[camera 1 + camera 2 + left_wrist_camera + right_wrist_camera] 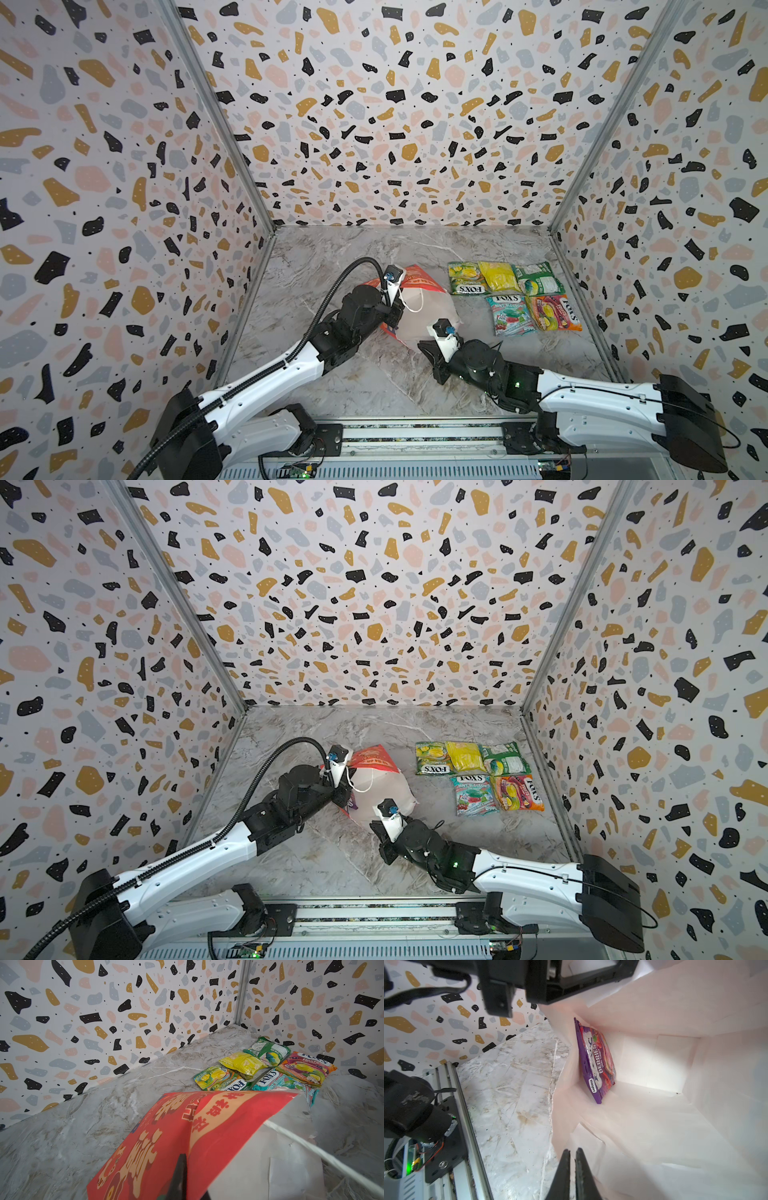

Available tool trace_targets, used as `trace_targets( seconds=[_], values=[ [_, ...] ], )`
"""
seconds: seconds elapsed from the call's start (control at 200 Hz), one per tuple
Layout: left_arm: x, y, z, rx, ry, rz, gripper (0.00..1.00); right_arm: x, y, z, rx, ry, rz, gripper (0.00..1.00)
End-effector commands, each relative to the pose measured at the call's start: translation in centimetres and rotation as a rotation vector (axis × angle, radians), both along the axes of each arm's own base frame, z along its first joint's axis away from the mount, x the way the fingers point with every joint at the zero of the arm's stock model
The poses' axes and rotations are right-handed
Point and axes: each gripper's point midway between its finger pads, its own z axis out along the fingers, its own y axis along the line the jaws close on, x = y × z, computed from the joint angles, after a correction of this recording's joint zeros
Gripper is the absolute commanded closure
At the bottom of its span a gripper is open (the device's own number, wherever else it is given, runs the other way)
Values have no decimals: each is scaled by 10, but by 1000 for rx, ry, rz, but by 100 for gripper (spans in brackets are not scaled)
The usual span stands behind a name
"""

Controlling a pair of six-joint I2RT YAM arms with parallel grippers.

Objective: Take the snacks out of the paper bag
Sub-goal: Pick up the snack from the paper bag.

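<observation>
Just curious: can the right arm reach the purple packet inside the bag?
Probably: the paper bag gapes toward the right gripper, nothing before the purple packet; the gripper's closed jaws must open first.

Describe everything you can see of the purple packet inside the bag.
The purple packet is a flat, glossy pouch printed BERRIES OVAL CANDY and SAVORIA, with red and pink artwork. It sits deep inside the paper bag, leaning against one white inner wall near the bottom. Only the bag touches it.

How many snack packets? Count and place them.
6. Five on the table beside the paper bag: lime, yellow, dark green, mint, orange. One purple inside the bag; others may hide.
</observation>
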Motion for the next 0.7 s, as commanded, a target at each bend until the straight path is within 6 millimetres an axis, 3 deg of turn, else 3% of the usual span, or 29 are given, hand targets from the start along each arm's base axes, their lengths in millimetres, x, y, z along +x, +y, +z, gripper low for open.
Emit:
trace_targets(
  seconds=[0.0,0.125,0.26,0.481,0.696],
  values=[
    [1,-2,10,-13,-2,-13,100,17,14,28,71,-44,-68,91],
    [1,-5,14,-11,3,-21,100,29,22,16,20,-76,-105,93],
    [1,-7,15,-3,4,-31,100,41,27,17,18,-88,-112,93],
    [-2,-9,14,-15,-7,-57,100,65,25,5,1,-58,-133,93],
    [-4,-13,10,-9,-3,-80,100,69,36,-6,-45,-62,-108,91]
  ],
)
